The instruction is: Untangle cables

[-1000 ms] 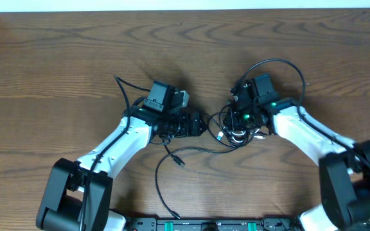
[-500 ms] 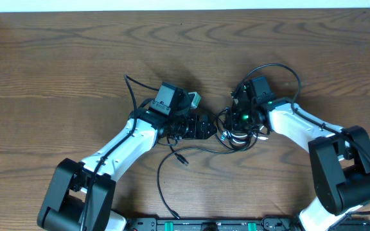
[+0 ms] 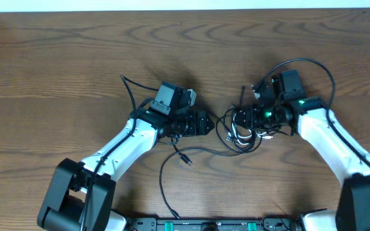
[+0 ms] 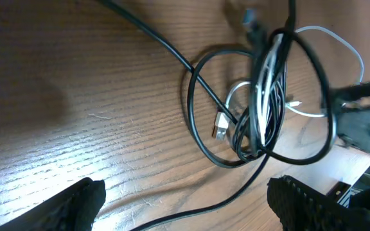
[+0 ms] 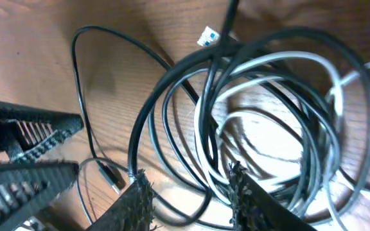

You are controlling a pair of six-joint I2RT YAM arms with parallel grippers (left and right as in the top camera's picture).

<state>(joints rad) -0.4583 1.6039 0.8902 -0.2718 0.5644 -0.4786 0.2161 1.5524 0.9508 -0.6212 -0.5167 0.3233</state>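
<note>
The cables [image 3: 241, 128] lie as a tangled coil of thin black loops with a whitish strand [image 4: 339, 45] on the wooden table between my two arms. A loose black cord with a small plug [image 3: 184, 158] trails from the coil toward the front edge. My left gripper [image 3: 205, 122] [image 4: 191, 208] stands wide open just left of the coil, with that cord lying on the table between its fingers. My right gripper [image 3: 245, 120] [image 5: 191, 196] sits over the coil's right side, jaws apart, and several strands [image 5: 268, 115] run between and around its fingers without being pinched.
Thicker black wires loop off my left wrist [image 3: 130, 90] and my right wrist [image 3: 310, 64]. The arm bases [image 3: 211, 224] sit at the front edge. A white strip [image 3: 185, 5] marks the table's far edge. The left gripper's ribbed fingers [image 5: 24, 151] show at the left of the right wrist view.
My right arm has swung to the right and its jaws have gone from shut to apart. The coil has shifted slightly right with it. The left arm has barely moved.
</note>
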